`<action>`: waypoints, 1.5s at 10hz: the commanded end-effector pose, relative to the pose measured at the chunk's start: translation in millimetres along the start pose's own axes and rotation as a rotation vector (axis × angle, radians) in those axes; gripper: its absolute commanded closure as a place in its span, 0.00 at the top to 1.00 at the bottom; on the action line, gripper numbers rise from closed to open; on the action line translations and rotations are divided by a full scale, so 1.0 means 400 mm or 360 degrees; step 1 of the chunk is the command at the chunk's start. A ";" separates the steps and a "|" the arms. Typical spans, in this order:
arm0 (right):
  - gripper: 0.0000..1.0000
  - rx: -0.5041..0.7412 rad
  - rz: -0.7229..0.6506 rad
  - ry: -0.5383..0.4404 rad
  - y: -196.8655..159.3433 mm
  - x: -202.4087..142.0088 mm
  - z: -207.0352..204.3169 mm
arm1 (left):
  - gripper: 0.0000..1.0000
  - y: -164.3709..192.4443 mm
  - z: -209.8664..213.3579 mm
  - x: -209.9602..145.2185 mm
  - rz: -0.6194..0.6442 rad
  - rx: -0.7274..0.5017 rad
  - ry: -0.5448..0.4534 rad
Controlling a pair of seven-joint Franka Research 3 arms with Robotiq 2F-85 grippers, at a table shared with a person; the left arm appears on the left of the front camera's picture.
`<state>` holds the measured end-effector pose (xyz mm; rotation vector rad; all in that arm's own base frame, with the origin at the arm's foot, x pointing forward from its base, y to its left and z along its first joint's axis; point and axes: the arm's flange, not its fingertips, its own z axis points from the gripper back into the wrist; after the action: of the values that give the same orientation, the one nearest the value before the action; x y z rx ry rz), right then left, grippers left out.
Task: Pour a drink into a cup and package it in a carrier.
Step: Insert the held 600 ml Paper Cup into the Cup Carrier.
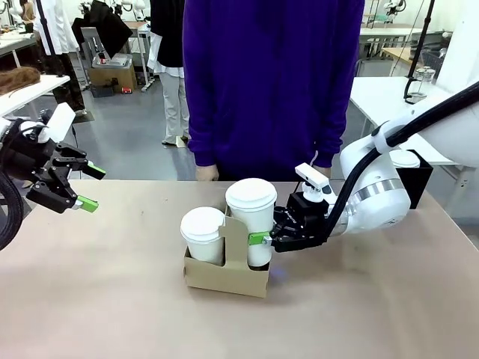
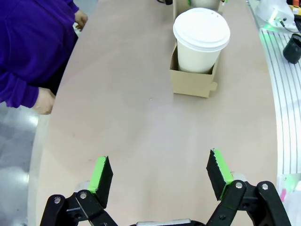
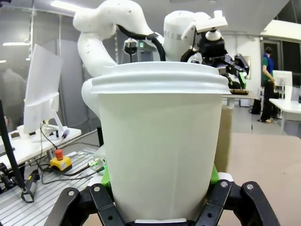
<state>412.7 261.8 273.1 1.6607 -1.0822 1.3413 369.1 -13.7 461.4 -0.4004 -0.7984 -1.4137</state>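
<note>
Cup (image 1: 251, 217), thin-walled and likely liquid-heavy, is sitting in the carrier (image 1: 224, 278) with right jaws pinching its mid-wall from 3 o'clock, left jaws spread.

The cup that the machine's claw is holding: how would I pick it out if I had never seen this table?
Find the brown cardboard carrier in the middle of the tan table, in front of the person in purple. Two lidded white paper cups stand in it. Yours is the taller cup, on the side where the right gripper clamps it; the shorter cup beside it stands untouched.
</note>
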 end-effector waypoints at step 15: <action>0.80 -0.0022 0.0087 -0.0077 -0.036 -0.070 -0.001 | 1.00 0.004 -0.003 -0.004 -0.0038 0.0004 -0.0048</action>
<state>420.0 268.1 253.9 1.6827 -1.1324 1.3256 369.0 -13.0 461.0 -0.3984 -0.7996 -1.4192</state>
